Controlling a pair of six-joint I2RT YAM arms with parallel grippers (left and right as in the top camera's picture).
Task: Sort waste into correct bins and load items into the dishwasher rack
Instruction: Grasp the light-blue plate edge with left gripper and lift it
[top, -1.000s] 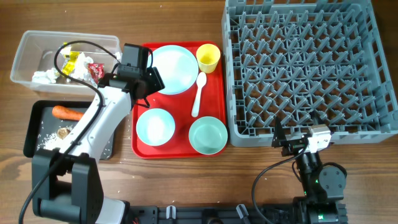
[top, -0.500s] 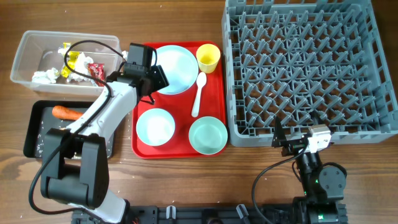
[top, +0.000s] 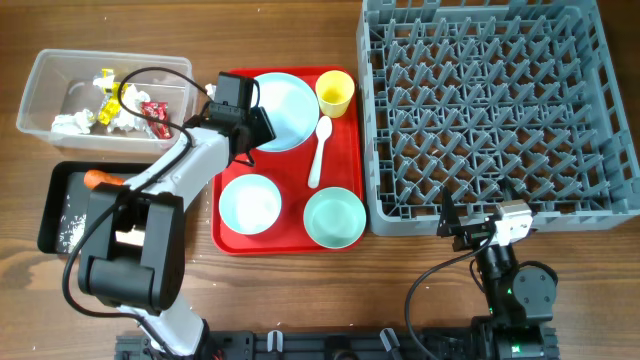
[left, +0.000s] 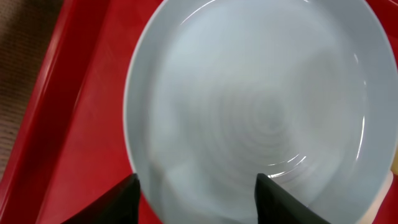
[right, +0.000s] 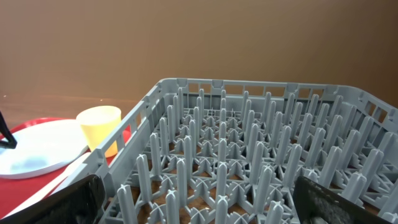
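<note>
The pale-blue plate (left: 261, 106) is being framed at its rim by the left gripper (left: 198, 186), fingers parted, for loading into the dishwasher rack (top: 490, 100). Lowering and clamping on that rim are probably being called for next.

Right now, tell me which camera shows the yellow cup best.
Overhead. It shows the yellow cup whole and unobstructed, in the red tray's corner beside the dishwasher rack. The right wrist view gives only a side look, its base hidden behind the rack's rim. The left wrist view is filled by the plate; no cup is clear there.
</note>
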